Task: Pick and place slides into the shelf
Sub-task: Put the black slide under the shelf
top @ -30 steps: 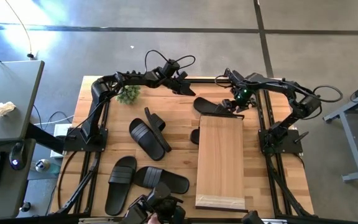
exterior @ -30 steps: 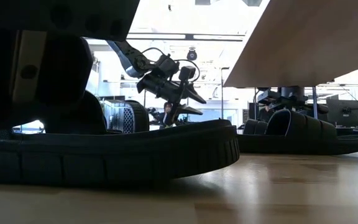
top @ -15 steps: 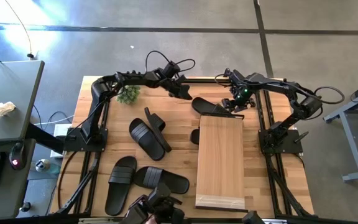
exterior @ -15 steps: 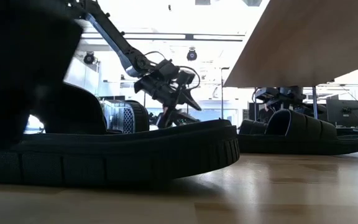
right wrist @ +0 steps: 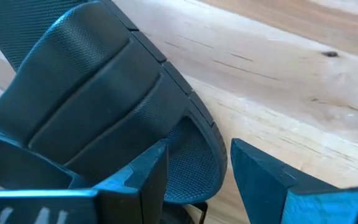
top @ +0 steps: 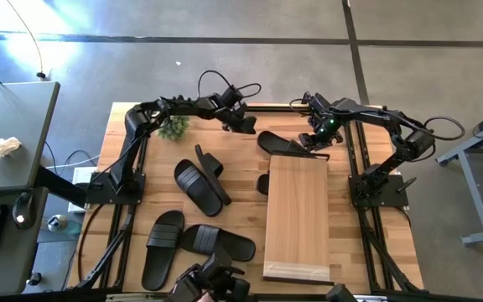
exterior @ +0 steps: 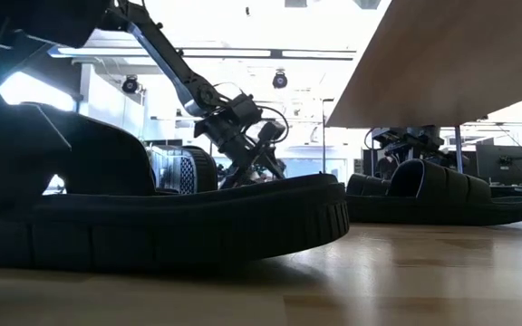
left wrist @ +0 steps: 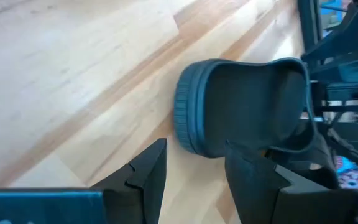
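Note:
One black slide (top: 279, 143) lies on its sole on the table just beyond the far end of the light-wood shelf (top: 298, 210). My left gripper (top: 247, 126) is open and tipped downward at the slide's left end (left wrist: 191, 124), with the end just ahead of its fingertips (left wrist: 194, 162). My right gripper (top: 312, 140) is open at the slide's right side. Its fingers (right wrist: 197, 168) straddle the sole's rim beside the wide strap (right wrist: 92, 93). The low view shows the left gripper (exterior: 259, 163) behind a near slide (exterior: 179, 217). My right gripper has one finger (right wrist: 145, 177) over the footbed by the strap and the other (right wrist: 260, 177) outside the sole's rim (right wrist: 204, 146), coming from above at a slant. I cannot tell whether either finger touches the slide. My left gripper touches nothing that shows.
Several more slides lie left of the shelf: two (top: 199, 184) mid-table, two (top: 195, 242) near the near edge, one (top: 262, 183) partly under the shelf's left edge. A small green plant (top: 173, 127) sits at the far left. Dark gear (top: 216, 283) stands at the near edge.
My left gripper has come down toward the table and the slide's left end, tipping from nearly level to pointing downward. The right gripper has stayed at the slide.

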You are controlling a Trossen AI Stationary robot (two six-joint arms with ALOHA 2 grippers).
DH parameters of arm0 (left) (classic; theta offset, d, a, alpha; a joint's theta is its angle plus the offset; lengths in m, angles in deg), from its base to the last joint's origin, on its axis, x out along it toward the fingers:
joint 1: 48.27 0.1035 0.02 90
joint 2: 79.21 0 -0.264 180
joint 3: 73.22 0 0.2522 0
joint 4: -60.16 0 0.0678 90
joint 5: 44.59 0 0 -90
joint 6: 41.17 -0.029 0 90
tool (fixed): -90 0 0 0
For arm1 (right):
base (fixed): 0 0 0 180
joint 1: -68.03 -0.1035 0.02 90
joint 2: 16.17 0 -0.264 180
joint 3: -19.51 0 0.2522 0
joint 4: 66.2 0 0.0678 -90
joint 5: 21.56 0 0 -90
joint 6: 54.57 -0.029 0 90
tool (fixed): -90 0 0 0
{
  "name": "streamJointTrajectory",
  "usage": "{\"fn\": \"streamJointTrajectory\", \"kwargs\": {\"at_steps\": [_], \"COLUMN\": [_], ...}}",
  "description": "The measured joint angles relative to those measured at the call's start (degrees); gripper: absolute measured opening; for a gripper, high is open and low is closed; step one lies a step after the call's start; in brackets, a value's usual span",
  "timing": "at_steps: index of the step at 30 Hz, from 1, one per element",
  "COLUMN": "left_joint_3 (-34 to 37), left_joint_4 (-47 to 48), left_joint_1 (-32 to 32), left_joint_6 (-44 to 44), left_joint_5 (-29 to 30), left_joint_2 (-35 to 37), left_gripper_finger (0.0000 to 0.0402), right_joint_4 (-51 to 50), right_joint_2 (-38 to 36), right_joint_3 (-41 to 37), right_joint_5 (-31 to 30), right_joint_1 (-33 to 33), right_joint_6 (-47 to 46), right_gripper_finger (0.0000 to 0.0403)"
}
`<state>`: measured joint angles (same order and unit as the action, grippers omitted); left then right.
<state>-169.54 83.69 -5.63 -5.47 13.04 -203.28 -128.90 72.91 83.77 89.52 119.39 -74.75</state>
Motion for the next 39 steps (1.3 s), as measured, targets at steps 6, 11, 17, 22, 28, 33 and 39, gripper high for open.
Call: {"fn": "streamJointTrajectory", "kwargs": {"at_steps": [6,11,17,22,28,33,39], "left_joint_3": [0.0,0.0,0.0,0.0,0.0,0.0,0.0], "left_joint_4": [0.35,0.56,1.62,1.61,1.57,1.54,0.93], "left_joint_1": [-0.91,-1.04,-1.04,-1.02,-1.0,-0.89,0.22], "left_joint_6": [0.29,0.57,0.1,0.11,0.1,-0.78,-0.74], "left_joint_5": [2.36,2.68,2.43,1.0,-0.26,-1.8,-4.73], "left_joint_2": [0.0,0.0,0.0,0.0,0.0,0.0,0.0], "left_gripper_finger": [0.0145,0.0145,0.0145,0.0145,0.0145,0.0145,0.0145], "right_joint_4": [1.58,3.45,4.95,4.54,2.3,-1.23,-4.49], "right_joint_2": [0.0,-0.02,-0.02,-2.22,-7.62,-7.4,-3.57], "right_joint_3": [0.0,0.0,0.0,0.0,0.02,0.04,0.02], "right_joint_5": [0.66,2.51,2.99,2.69,-0.06,6.49,10.63], "right_joint_1": [0.0,0.0,0.02,1.18,4.94,6.87,6.55], "right_joint_6": [2.12,3.73,4.16,3.03,-1.39,-2.36,-0.53], "right_gripper_finger": [0.0165,0.0165,0.0165,0.0165,0.0165,0.0165,0.0165]}}
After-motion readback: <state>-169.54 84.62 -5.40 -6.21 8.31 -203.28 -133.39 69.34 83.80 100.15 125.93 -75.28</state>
